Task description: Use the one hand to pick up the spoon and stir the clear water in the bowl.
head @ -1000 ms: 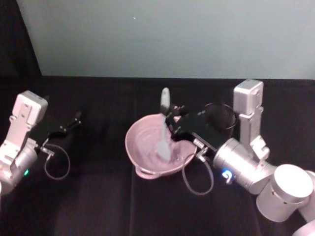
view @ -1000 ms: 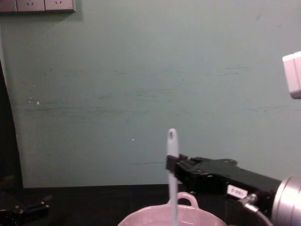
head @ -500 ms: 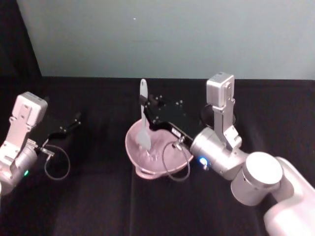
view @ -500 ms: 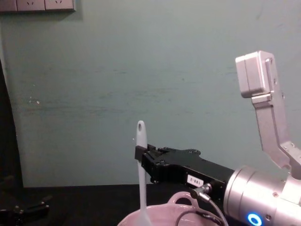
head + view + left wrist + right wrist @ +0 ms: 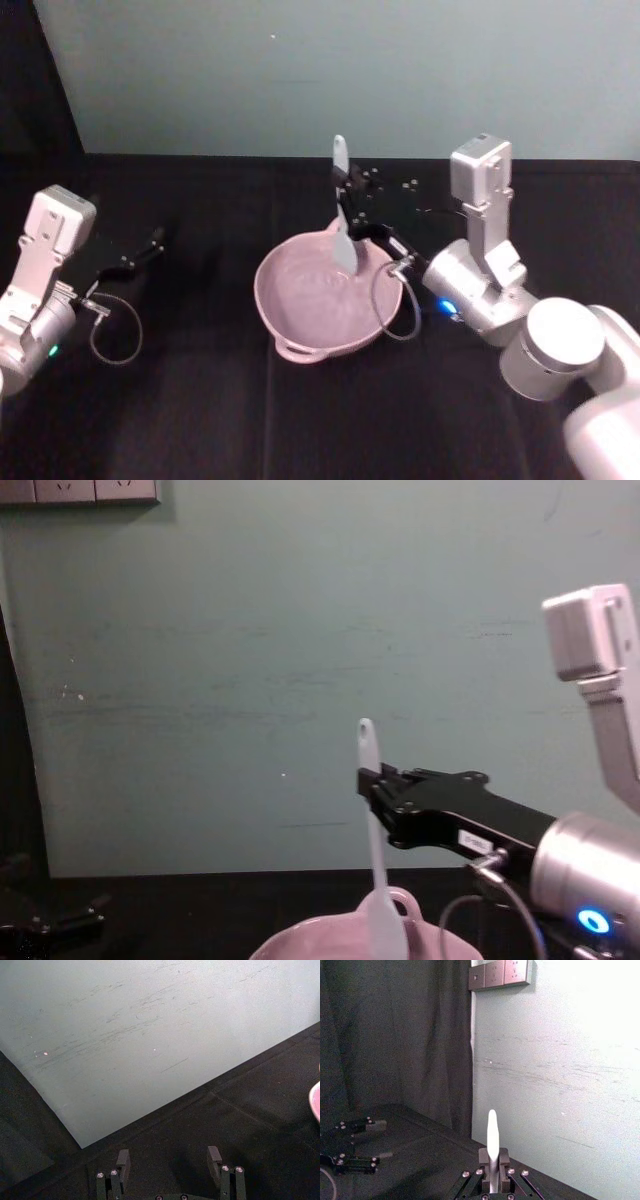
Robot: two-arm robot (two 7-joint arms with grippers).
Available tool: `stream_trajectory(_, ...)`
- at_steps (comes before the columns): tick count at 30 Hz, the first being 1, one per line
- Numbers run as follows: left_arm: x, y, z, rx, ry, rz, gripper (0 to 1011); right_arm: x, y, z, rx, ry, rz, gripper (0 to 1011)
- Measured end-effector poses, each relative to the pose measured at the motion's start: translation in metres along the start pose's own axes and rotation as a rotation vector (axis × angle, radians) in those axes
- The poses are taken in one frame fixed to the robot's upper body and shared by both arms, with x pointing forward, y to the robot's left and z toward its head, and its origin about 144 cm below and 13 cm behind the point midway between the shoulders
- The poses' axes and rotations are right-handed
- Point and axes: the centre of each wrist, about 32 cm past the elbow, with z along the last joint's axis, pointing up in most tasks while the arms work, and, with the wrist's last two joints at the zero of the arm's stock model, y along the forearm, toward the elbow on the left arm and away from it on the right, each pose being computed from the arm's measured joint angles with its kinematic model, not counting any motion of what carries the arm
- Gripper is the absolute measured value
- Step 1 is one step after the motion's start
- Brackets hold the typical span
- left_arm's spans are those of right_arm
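You're mid-stir with 1 arm: right gripper (image 5: 347, 192) clamped on the spoon (image 5: 343, 240), scoop raised by the far rim of the bowl (image 5: 272, 300) (apparently clear of the water (image 5: 315, 290)); next, dip it and circle. Your left gripper (image 5: 169, 1152) sits parked at the left, fingers apart

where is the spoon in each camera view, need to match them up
Head view: spoon upright at centre, scoop over the far side of the bowl.
Chest view: lower centre, handle tip up.
Right wrist view: handle standing up from the right gripper, against the wall.
Left wrist view: faces the wall; bowl rim at the frame's edge, beyond the open left gripper.
Landmark: the right gripper clamped on the handle.
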Motion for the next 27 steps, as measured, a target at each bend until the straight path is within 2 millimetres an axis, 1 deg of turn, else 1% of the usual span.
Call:
stream_trajectory(4,0.000,0.000,0.000,0.000,0.000,0.000,1011,0.004,-0.012,0.004,-0.014,-0.002,-0.005,113)
stream_trajectory(8,0.000,0.000,0.000,0.000,0.000,0.000,1011,0.002,-0.023,0.008,-0.027,0.025,0.012,113)
stream_trajectory(12,0.000,0.000,0.000,0.000,0.000,0.000,1011,-0.008,-0.032,0.010,-0.042,0.067,0.051,113)
stream_trajectory(14,0.000,0.000,0.000,0.000,0.000,0.000,1011,-0.018,-0.035,0.010,-0.045,0.102,0.088,113)
stream_trajectory(18,0.000,0.000,0.000,0.000,0.000,0.000,1011,-0.028,-0.032,0.009,-0.031,0.135,0.129,113)
stream_trajectory(19,0.000,0.000,0.000,0.000,0.000,0.000,1011,-0.028,-0.032,0.009,-0.031,0.135,0.129,113)
stream_trajectory(23,0.000,0.000,0.000,0.000,0.000,0.000,1011,-0.037,-0.021,0.008,-0.011,0.152,0.163,113)
stream_trajectory(27,0.000,0.000,0.000,0.000,0.000,0.000,1011,-0.039,-0.007,0.004,0.000,0.148,0.165,113)
